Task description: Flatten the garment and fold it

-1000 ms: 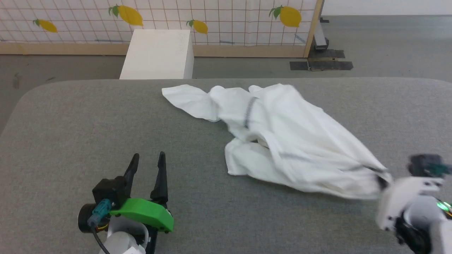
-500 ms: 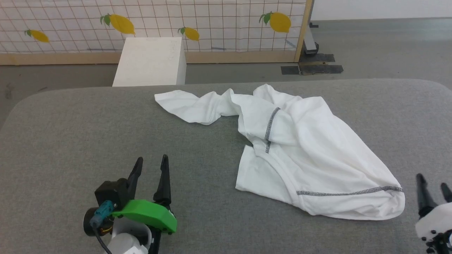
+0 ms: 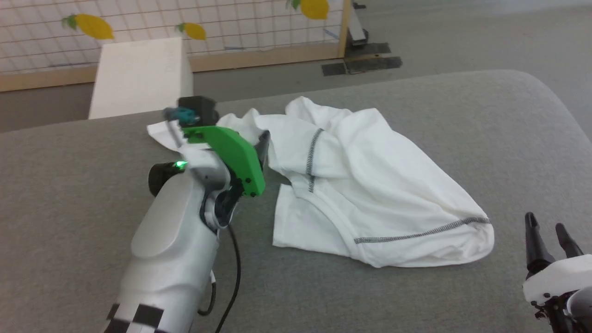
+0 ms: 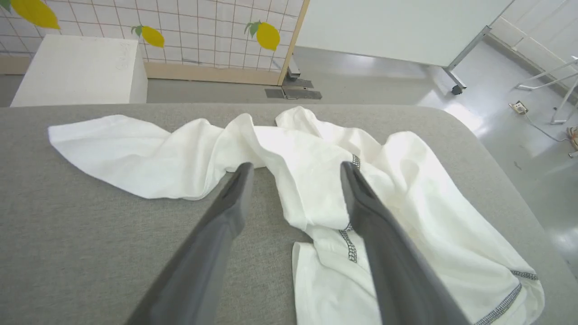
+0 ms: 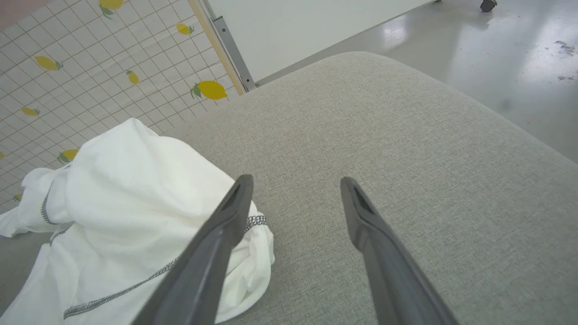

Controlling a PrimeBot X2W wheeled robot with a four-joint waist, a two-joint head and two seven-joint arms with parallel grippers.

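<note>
Here's the garment [image 3: 370, 185], bunched up on the grey padded surface [image 3: 69, 208], sitting toward the far right of it. One sleeve [image 4: 117, 153] trails off to the left, running close along the far edge, just short of the white box [image 3: 138, 74] that stands on the floor [image 3: 462, 37] beyond. Behind that is the lemon-print screen [image 3: 138, 18]. There's plenty of room: a broad bare stretch across the near left, another along the near side below the stitched hem [image 3: 416, 233], and a clear strip between the cloth and the rounded right-hand corner. The left arm [image 3: 171, 249] is reaching out over the middle, and the left gripper [image 4: 295, 169] is spread wide, fingers straddling the twisted fold where sleeve meets body. I cannot tell whether the tips touch the cloth, but nothing is pinched. Down at the near right, the right gripper [image 5: 295, 180] is also wide apart and empty, hovering over bare grey just beside the hem corner.
</note>
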